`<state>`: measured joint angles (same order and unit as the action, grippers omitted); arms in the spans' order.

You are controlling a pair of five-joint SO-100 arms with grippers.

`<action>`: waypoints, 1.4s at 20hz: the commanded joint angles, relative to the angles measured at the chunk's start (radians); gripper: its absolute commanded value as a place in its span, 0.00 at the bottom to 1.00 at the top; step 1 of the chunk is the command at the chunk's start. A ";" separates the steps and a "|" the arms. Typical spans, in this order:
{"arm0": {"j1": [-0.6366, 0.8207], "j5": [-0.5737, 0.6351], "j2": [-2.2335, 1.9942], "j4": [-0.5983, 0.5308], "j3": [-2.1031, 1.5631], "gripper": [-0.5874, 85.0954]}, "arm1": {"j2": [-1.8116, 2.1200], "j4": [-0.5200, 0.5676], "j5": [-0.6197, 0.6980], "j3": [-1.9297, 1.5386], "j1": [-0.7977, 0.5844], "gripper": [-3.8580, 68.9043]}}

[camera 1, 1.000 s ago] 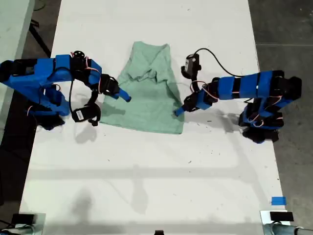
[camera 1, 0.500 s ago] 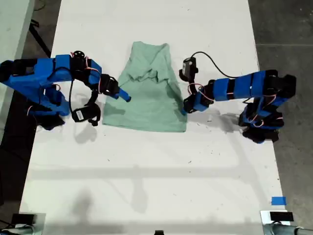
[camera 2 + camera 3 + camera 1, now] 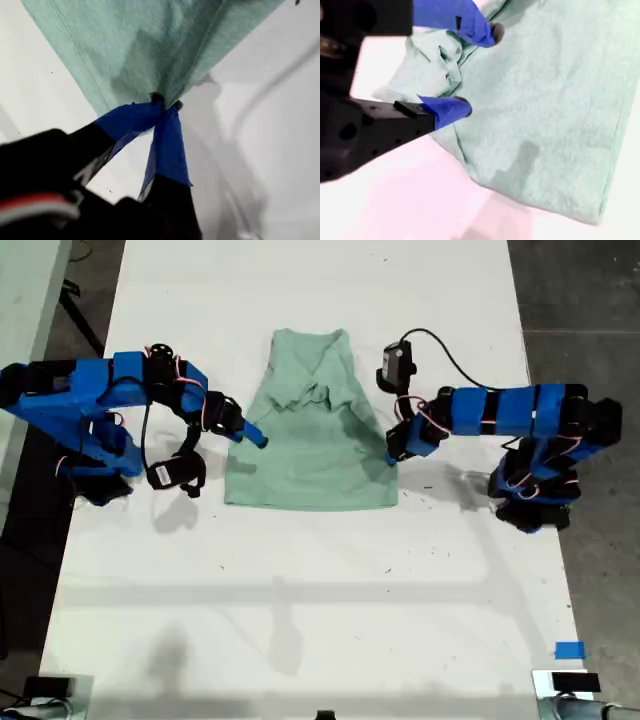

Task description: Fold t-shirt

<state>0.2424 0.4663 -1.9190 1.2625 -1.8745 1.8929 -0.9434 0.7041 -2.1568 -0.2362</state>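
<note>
Item: t-shirt [image 3: 310,445], pale mint green, lying on the white worktop [image 3: 300,600] in the upper middle of the exterior view, partly folded, with bunched cloth near its upper centre and a straight lower hem. My first claw [image 3: 165,104], on the arm at the exterior view's right, is pinched shut on the shirt's edge, a tent of fabric gathered at its blue tips. My second claw [image 3: 477,70], on the arm at the exterior view's left, stands open with its tips spread, one over the crumpled cloth and the other just off the shirt's edge; it grips nothing. Risks, as judgement: the first claw holds only a small pinch, so a quick pull could slip the cloth free or drag the whole shirt sideways, since nothing pins the far side. The second claw, closing where it stands, may catch several bunched layers at once and wrinkle the fold. The hem could skew.
</note>
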 commanded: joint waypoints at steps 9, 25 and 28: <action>0.006 -0.005 -0.006 -0.037 0.008 0.27 | -0.235 0.031 -0.140 0.434 0.114 0.05; 0.006 -0.011 -0.032 -0.029 -0.031 0.28 | -0.460 -0.365 -0.156 1.052 0.110 0.40; 0.002 -0.015 -0.034 -0.023 -0.040 0.28 | -0.298 -0.414 -0.133 0.940 0.052 0.37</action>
<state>0.2424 0.4633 -1.9205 1.2441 -1.9205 1.4389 -1.3300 0.5522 -1.1965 -0.1442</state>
